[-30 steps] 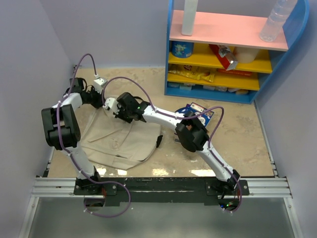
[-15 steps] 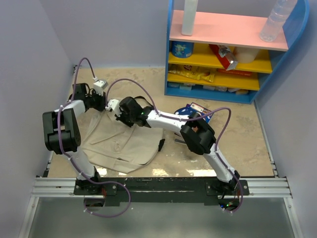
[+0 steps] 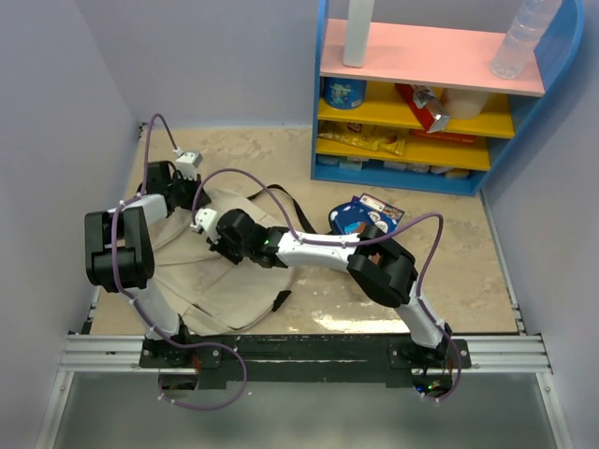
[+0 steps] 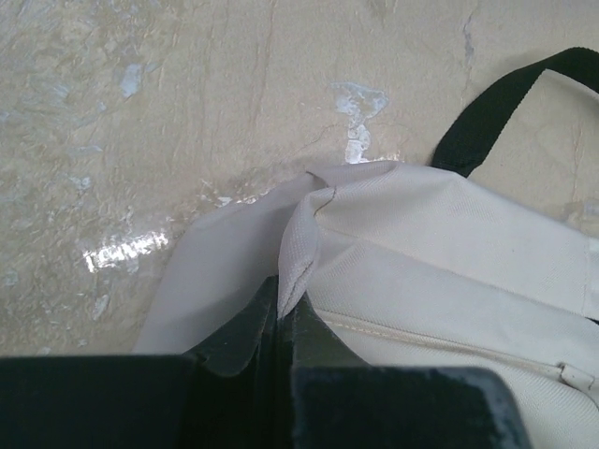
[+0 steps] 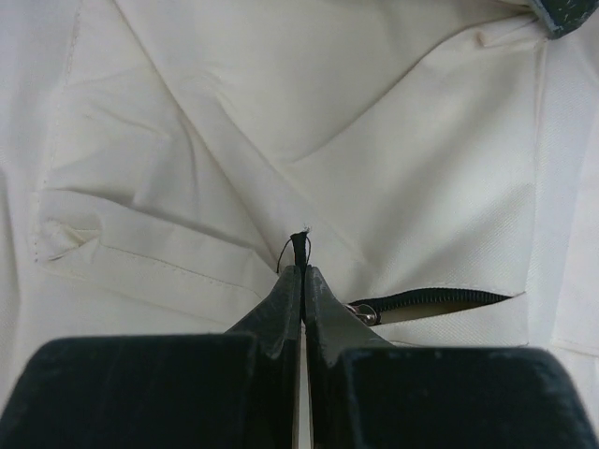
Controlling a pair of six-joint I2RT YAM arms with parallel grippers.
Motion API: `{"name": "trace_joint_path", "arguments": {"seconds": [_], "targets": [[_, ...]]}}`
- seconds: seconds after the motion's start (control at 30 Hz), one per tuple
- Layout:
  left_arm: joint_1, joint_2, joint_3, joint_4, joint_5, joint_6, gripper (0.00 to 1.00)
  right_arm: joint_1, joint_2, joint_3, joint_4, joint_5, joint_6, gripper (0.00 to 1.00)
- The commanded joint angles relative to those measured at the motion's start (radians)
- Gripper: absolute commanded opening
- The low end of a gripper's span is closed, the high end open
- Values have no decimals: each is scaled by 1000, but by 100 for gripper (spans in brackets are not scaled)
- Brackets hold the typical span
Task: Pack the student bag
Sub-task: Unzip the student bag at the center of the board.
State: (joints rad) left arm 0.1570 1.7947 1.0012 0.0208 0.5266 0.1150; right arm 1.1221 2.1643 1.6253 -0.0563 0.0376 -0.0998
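Far left, near the wall: left gripper [image 4: 279,313], clenched on a raised fold at the edge of the student bag [image 3: 225,290], cream cloth pinched up between dark fingers [image 4: 239,327]. Beside that fold, bare tabletop [image 4: 140,112], glossy in patches. Up right in the left wrist view, a black strap [image 4: 491,108] curving off the bag's cloth. Across the left half of the tabletop, seen from above: the bag itself, lying flat and rumpled, spread from the left wrist down toward the near rail, under both wrists. Over its middle: right gripper [image 5: 302,271], pressed fully together on a thin black cord [image 5: 299,245] standing up from the cloth, likely a zipper pull, though too small to say for sure. Just right of those fingertips, a dark zipper [image 5: 435,299] with a metal slider [image 5: 365,314] at its left end. Farther right, apart from the bag: a blue packet [image 3: 360,217] flat on the tabletop. Back right, against the wall: a blue shelf unit [image 3: 321,94] with a pink top board and yellow shelves, a white tube [image 3: 357,33] and a clear bottle [image 3: 524,37] on top, snack packs [image 3: 374,140] below.
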Motion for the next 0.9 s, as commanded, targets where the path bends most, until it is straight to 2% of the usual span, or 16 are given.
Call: {"name": "trace_joint_path", "arguments": {"seconds": [0.0, 0.17, 0.27, 0.3, 0.4, 0.43, 0.47, 0.53, 0.6, 0.67, 0.73, 0.8, 0.87], "targets": [[-10, -41, 20, 61, -13, -43, 0, 24, -44, -15, 52, 59, 87, 0], [-7, -52, 37, 27, 12, -61, 0, 16, -61, -91, 99, 273, 130, 0], [-4, -70, 40, 13, 7, -61, 0, -18, -92, -139, 113, 289, 158, 0], [-2, -73, 48, 1, 7, -51, 0, -45, -121, -162, 130, 250, 163, 0], [-2, -72, 135, -134, 13, 66, 36, -99, -164, -257, 206, 115, 172, 0], [-1, -70, 163, -215, 19, 112, 54, -114, -182, -284, 220, 63, 170, 0], [-1, -75, 218, -249, 24, 208, 60, -123, -188, -300, 230, 26, 166, 0], [-1, -87, 266, -318, 24, 306, 70, -146, -207, -332, 239, -27, 147, 0], [-1, -113, 322, -338, 32, 423, 77, -163, -215, -344, 236, -56, 143, 0], [-7, -118, 384, -355, 107, 509, 82, -168, -221, -360, 237, -97, 132, 0], [-33, -97, 433, -430, 211, 576, 83, -169, -216, -366, 240, -129, 126, 0], [-108, -43, 497, -528, 242, 728, 83, -170, -199, -355, 237, -148, 124, 0], [-149, 17, 514, -544, 277, 831, 82, -168, -189, -335, 220, -169, 124, 0]]}}
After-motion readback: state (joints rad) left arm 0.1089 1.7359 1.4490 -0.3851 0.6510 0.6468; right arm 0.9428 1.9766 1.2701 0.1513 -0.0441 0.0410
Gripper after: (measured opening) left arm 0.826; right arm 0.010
